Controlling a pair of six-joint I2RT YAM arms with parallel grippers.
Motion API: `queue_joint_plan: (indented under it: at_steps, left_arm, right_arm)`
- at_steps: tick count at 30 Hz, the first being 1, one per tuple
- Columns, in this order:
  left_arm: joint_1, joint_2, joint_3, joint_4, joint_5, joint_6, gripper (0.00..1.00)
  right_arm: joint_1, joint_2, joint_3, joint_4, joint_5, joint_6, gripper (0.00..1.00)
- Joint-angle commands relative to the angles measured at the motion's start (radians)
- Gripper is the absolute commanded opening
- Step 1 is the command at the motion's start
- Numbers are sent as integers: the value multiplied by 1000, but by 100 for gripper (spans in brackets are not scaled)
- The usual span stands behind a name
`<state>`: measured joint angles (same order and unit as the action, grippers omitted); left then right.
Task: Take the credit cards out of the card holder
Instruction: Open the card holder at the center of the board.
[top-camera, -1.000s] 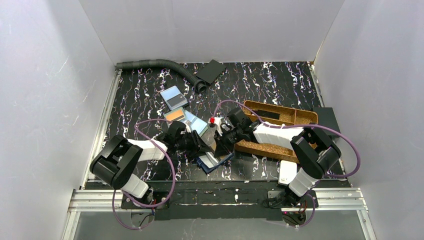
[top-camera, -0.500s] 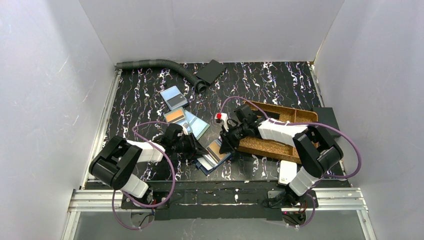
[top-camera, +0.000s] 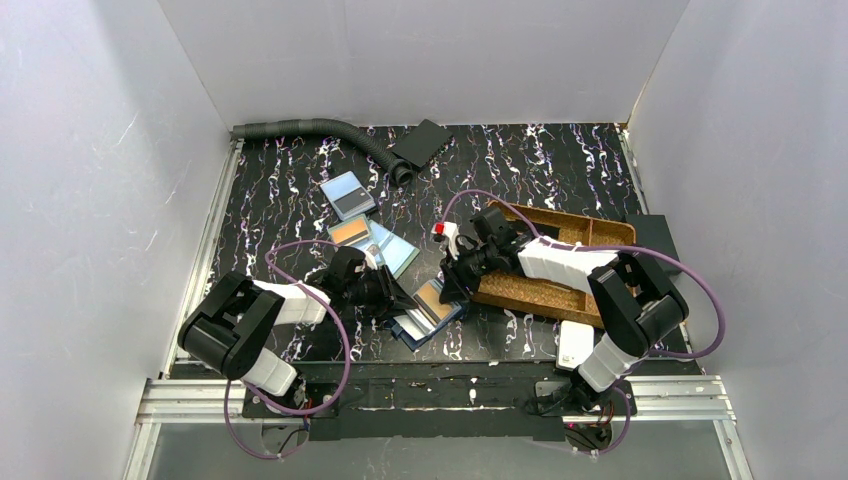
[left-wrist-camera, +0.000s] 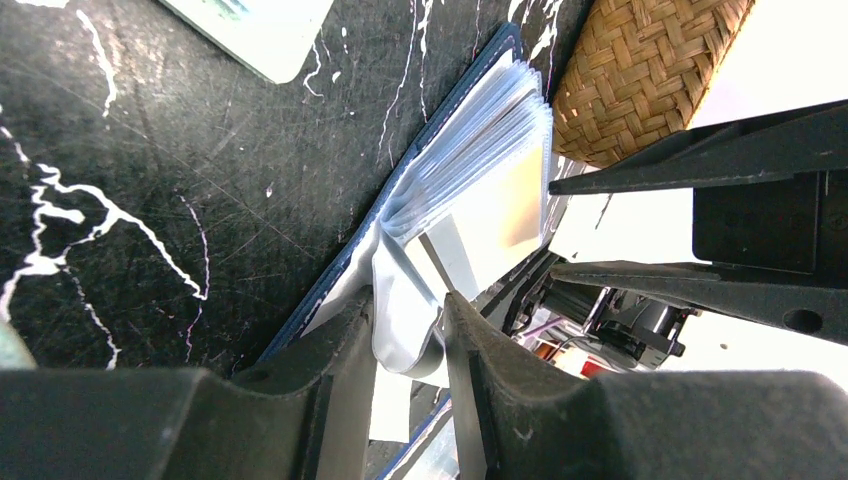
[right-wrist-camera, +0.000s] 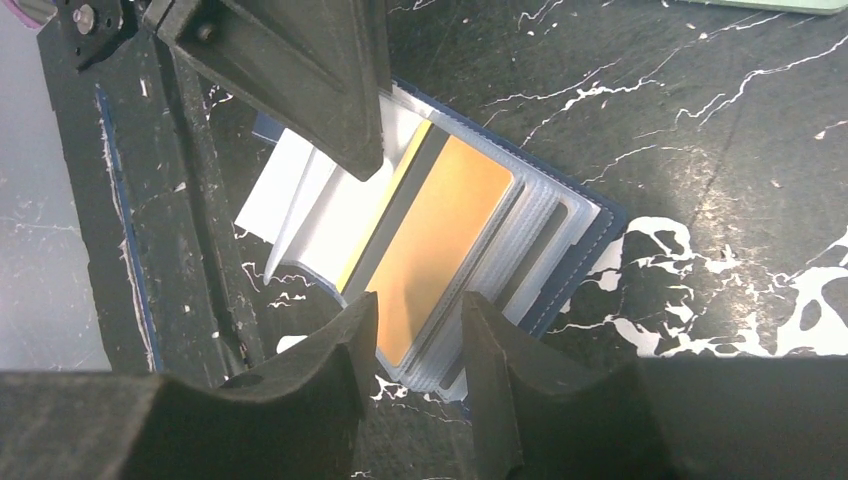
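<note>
The navy card holder (top-camera: 430, 314) lies open near the front middle of the table, with an orange credit card (right-wrist-camera: 440, 240) in its top clear sleeve. My left gripper (left-wrist-camera: 408, 335) is shut on a bunch of the holder's clear sleeve pages (left-wrist-camera: 480, 170) at its left side. My right gripper (right-wrist-camera: 420, 330) stands open over the near corner of the sleeve stack, its fingers either side of that corner. Two more card holders lie behind the holder: a blue-grey (top-camera: 348, 195) one, and an open light blue (top-camera: 393, 252) one with an orange card in it.
The brown woven tray (top-camera: 560, 262) lies right of the holder, under my right arm. A white box (top-camera: 575, 345) sits at the front right. A grey hose (top-camera: 320, 133) and a flat black rectangle (top-camera: 420, 143) lie at the back.
My right gripper's jaws have widened and the arm has drawn back a little to the right. The sleeve page with the orange card, raised a second ago, now lies flat on the holder.
</note>
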<state>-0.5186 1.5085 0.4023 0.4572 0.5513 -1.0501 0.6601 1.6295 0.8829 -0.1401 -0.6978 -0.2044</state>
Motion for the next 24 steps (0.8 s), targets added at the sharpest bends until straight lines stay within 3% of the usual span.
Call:
queue_joint_plan:
  at_steps: [1, 24]
  left_arm:
    - [8, -17, -13, -43, 5, 39, 29]
    - [8, -16, -3, -44, 15, 48, 29]
  right_arm:
    - [-7, -20, 22, 27, 7, 17, 46]
    - [4, 46, 30, 15, -38, 54, 44]
